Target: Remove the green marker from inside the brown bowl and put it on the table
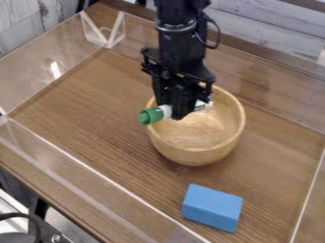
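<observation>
The brown bowl stands on the table near the middle. My gripper points straight down over the bowl's left rim and is shut on the green marker. The marker lies roughly level in the jaws, its green cap sticking out to the left past the rim, its white barrel mostly hidden behind the fingers. It hangs slightly above the rim, clear of the bowl's floor.
A blue rectangular block lies on the tabletop in front of the bowl. Low clear acrylic walls edge the table, with a clear stand at the back left.
</observation>
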`<action>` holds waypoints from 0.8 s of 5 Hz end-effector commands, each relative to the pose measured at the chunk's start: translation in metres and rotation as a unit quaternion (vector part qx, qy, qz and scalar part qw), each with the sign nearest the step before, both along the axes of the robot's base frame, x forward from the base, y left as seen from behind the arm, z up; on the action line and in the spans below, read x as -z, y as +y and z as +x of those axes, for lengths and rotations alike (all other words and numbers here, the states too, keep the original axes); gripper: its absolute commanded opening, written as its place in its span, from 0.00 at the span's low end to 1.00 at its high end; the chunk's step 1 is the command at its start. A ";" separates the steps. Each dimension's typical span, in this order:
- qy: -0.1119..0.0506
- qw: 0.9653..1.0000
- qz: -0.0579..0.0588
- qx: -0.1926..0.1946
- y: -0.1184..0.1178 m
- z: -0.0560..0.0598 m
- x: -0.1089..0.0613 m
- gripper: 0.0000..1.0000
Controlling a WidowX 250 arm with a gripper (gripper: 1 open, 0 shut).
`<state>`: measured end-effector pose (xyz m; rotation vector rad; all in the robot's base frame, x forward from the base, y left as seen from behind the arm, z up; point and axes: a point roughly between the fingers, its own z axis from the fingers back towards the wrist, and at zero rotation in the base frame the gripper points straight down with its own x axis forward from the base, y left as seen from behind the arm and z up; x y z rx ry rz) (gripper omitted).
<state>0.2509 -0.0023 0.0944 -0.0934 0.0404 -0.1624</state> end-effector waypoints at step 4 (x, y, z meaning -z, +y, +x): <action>-0.035 0.999 0.000 -0.025 0.011 -0.007 -0.024 0.00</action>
